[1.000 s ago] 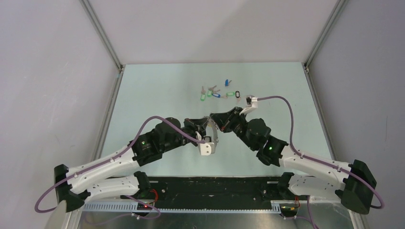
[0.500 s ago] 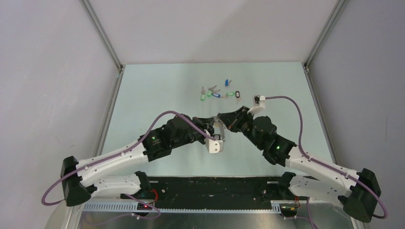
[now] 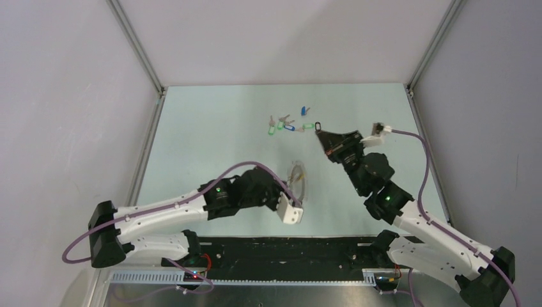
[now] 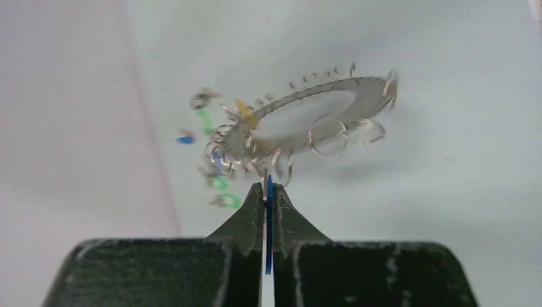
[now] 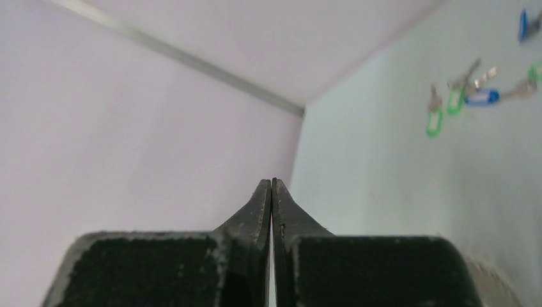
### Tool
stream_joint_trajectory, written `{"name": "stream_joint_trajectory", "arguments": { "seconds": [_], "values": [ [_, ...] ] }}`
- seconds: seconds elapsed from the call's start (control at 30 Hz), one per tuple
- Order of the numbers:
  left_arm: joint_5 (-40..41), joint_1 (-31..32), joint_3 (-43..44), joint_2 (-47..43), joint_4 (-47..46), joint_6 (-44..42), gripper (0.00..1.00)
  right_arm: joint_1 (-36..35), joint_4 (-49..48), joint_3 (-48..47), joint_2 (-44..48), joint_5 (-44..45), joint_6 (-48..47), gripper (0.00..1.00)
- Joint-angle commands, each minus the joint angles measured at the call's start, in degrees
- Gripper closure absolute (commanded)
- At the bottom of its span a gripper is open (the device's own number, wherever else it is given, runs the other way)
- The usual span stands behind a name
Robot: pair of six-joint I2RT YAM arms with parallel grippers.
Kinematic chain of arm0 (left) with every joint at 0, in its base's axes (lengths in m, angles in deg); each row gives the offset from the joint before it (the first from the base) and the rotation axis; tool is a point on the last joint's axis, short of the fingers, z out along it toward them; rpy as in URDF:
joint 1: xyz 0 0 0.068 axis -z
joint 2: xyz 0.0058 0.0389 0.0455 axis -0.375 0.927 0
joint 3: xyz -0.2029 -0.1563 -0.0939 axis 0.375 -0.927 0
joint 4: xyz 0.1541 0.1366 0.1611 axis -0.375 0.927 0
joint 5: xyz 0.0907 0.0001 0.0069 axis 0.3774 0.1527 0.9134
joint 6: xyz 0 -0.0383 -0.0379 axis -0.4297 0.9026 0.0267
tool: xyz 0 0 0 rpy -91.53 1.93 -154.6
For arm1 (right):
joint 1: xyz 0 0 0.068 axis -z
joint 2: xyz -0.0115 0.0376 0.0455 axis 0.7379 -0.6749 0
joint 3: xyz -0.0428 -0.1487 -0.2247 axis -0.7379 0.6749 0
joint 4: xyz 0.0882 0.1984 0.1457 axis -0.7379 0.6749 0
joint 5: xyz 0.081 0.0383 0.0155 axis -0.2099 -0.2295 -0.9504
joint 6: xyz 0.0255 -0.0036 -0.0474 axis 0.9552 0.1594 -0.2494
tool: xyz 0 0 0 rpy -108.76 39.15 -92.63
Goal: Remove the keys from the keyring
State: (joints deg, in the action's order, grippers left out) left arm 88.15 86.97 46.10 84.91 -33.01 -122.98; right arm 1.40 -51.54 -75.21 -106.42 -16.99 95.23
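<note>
- the keyring (image 4: 361, 85): we see it just beyond the left gripper's tips, tilted and apparently clear of the table. It is a flat thin silver hoop fringed with small wire split rings.
- left gripper (image 4: 267, 188): jaws are pinched tight on a blue tag (image 4: 269, 217), thin plastic seen edge-on. A fine metal stem runs from it to the hoop.
- the keys (image 3: 289, 124): a loose cluster lies just ahead of the right gripper and well beyond the left. They have silver blades and oblong green, blue and black tags.
- right gripper (image 5: 271, 182): jaws are pressed together, and we see nothing between them.
- risk, we judge: the hold is on a slick tag, not the hoop, so the ring may swing, twist or slip out. The springy split rings may snag the fingertips.
- table (image 3: 217, 141): smooth and pale green, so dropped keys may slide.
</note>
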Motion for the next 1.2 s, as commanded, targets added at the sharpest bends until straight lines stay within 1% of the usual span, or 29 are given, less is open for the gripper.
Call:
{"name": "stream_joint_trajectory", "arguments": {
  "seconds": [0.0, 0.13, 0.2, 0.23, 0.3, 0.33, 0.37, 0.4, 0.43, 0.47, 0.5, 0.53, 0.57, 0.6, 0.63, 0.77, 0.8, 0.83, 0.87, 0.97, 1.03, 1.17],
  "values": [
    [-0.32, 2.33, -1.05, 1.38, 10.65, -0.12, 1.00, 2.03, -9.96, -2.87, 1.87, 8.80, 1.98, 1.00],
    [1.04, 2.50, 0.29, 1.07, 10.38, 1.45, 1.00, 2.08, -9.04, -2.81, 0.47, 6.36, 1.47, 1.00],
    [-0.14, 2.32, 0.62, -0.51, 9.86, 2.56, 1.00, 2.29, -7.61, -2.54, 0.76, 5.95, -0.98, 1.00],
    [-0.54, 2.08, 0.51, -0.96, 9.72, 2.62, 1.00, 2.51, -7.48, -2.32, 1.17, 5.49, -3.97, 0.98],
    [-1.26, 1.83, 0.19, -2.08, 9.42, 2.50, 1.00, 3.87, -5.75, -1.57, 2.22, 4.13, -7.07, 0.85],
    [-1.38, 1.71, 0.05, -2.87, 9.29, 2.53, 1.00, 5.28, -5.21, -0.61, 2.61, 2.16, -8.47, 0.81],
    [-2.22, 1.64, -0.07, -3.33, 9.26, 2.50, 1.00, 5.98, -5.36, -0.04, 3.37, 0.51, -12.32, 0.73],
    [-3.44, 1.48, -0.14, -4.26, 9.03, 2.49, 1.00, 7.48, -5.22, 0.87, 3.63, -2.57, -14.17, 0.69],
    [-4.04, 1.25, -0.38, -4.72, 8.78, 2.52, 1.00, 8.18, -5.05, 1.32, 4.00, -4.14, -17.60, 0.62],
    [-4.86, 1.07, -0.43, -5.55, 8.49, 2.70, 1.00, 9.54, -4.93, 1.96, 4.12, -7.84, -19.31, 0.59],
    [-5.14, 0.66, -0.30, -5.85, 8.38, 2.76, 1.00, 10.09, -4.91, 2.21, 4.23, -9.98, -23.23, 0.53],
    [-5.58, 0.42, -0.22, -6.43, 8.24, 2.85, 1.00, 10.92, -4.96, 2.62, 4.19, -14.16, -24.98, 0.52],
    [-5.68, 0.04, 0.00, -6.69, 8.12, 2.83, 1.00, 11.27, -4.92, 2.81, 4.01, -15.82, -28.45, 0.49],
    [-5.89, -0.23, 0.15, -7.10, 8.10, 2.76, 1.00, 11.70, -4.72, 2.99, 3.86, -19.27, -30.19, 0.47],
    [-5.96, -0.33, 0.42, -7.29, 8.10, 2.61, 1.00, 11.98, -4.63, 3.06, 3.44, -21.06, -33.31, 0.46],
    [-5.46, -0.52, 1.48, -8.56, 8.12, 1.70, 1.00, 12.14, -5.61, 3.08, 1.35, -30.09, -40.54, 0.43],
    [-5.27, -0.52, 1.64, -8.95, 8.11, 1.29, 1.00, 12.18, -6.56, 3.08, 0.64, -33.73, -42.56, 0.42],
    [-4.86, -0.52, 1.87, -9.14, 8.10, 1.13, 1.00, 12.15, -7.70, 3.17, 0.24, -35.63, -43.30, 0.40],
    [-4.62, -0.52, 1.96, -9.60, 8.10, 0.84, 1.00, 12.10, -8.36, 3.21, -0.50, -39.66, -44.90, 0.39],
    [-3.86, -0.52, 2.33, -10.69, 8.03, 0.54, 1.00, 11.89, -10.92, 4.27, -1.68, -48.02, -48.05, 0.35],
    [-3.58, -0.52, 2.35, -11.17, 8.00, 0.26, 1.00, 11.27, -11.91, 5.42, -2.09, -50.58, -50.90, 0.34],
    [-3.56, -0.54, 2.06, -12.07, 7.81, -0.99, 1.00, 8.83, -12.52, 7.06, -2.43, -51.85, -57.26, 0.32]
  ]
}}
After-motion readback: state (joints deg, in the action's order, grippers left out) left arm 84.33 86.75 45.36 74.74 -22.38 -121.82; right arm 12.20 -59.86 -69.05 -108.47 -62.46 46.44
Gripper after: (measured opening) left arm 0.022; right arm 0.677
